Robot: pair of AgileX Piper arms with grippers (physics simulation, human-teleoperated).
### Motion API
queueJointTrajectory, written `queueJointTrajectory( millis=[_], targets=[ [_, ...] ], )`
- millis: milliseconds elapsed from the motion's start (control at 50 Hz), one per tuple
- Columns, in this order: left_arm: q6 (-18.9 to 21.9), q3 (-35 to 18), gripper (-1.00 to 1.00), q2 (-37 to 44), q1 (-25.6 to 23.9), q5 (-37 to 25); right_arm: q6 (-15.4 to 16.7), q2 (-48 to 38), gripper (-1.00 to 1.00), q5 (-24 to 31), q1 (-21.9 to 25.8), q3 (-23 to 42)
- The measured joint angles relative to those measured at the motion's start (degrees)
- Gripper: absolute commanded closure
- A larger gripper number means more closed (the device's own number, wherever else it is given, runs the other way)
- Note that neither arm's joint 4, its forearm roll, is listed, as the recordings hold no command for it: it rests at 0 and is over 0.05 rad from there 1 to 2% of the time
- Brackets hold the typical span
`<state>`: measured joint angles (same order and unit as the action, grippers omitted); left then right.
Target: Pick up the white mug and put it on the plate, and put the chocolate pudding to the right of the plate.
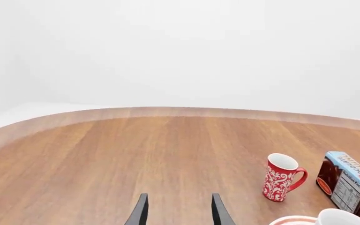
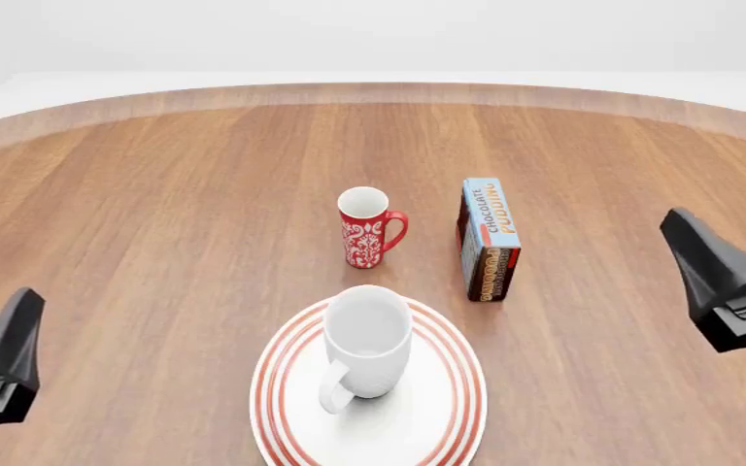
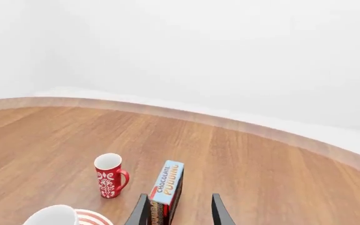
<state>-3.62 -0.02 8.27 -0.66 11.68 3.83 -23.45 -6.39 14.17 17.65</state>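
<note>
Front view: the left gripper (image 2: 4, 364) is seen at the near left edge, its jaws spread and nothing held between them, as the left wrist view confirms. Well to its right, the white mug (image 2: 366, 340) stands upright on the plate (image 2: 285, 388), handle turned toward the arms' side. Beyond the plate a red mug (image 2: 368, 227) is set. The chocolate pudding (image 2: 489, 239) stands on edge, beyond the plate's right side, ahead and left of the right gripper (image 2: 736, 272), whose fingers (image 3: 142, 212) are parted and empty.
</note>
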Motion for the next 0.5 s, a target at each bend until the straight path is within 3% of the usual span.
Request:
queueJointTrajectory(
  millis=[500],
  targets=[
    [-0.1,0.0,-1.0,-3.4,0.2,-3.0,1.0,-18.5,-1.0,-3.6,4.9,10.9]
  ],
)
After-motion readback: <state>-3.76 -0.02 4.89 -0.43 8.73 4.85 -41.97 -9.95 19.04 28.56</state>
